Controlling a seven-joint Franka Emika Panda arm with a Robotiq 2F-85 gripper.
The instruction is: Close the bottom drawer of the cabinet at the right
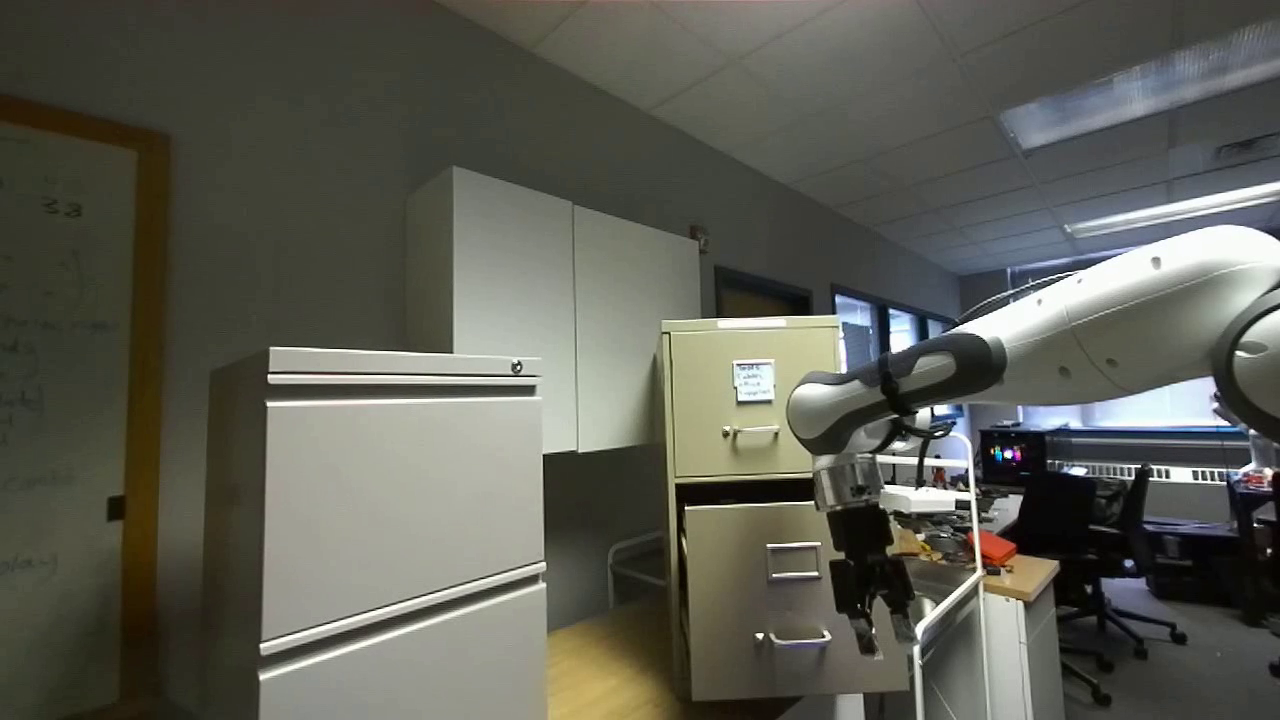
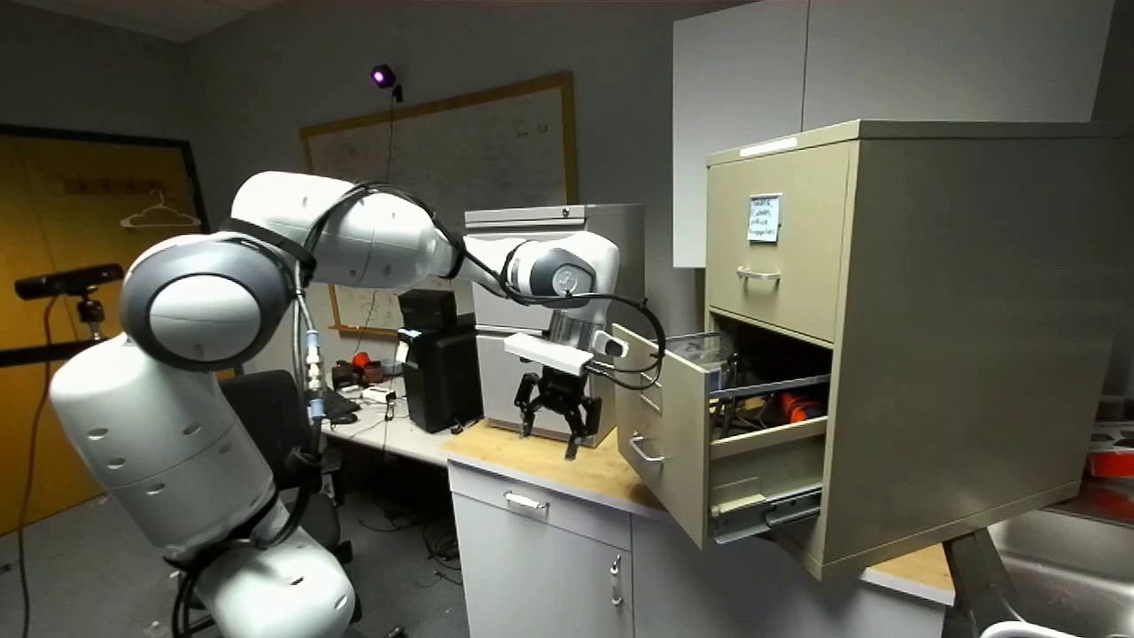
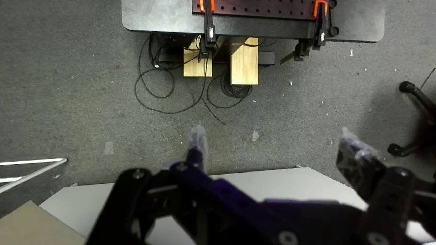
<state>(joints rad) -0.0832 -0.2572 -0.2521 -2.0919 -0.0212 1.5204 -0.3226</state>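
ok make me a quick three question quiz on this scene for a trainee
1. True or false: the bottom drawer of the tan cabinet is pulled out.

2. Multiple choice: the hand is
a) shut on the bottom drawer
b) open, holding nothing
c) fully shut, holding nothing

3. Fill the gap: the handwritten label is on the tan cabinet's ____ drawer.

Key: 1. True. 2. b. 3. upper.
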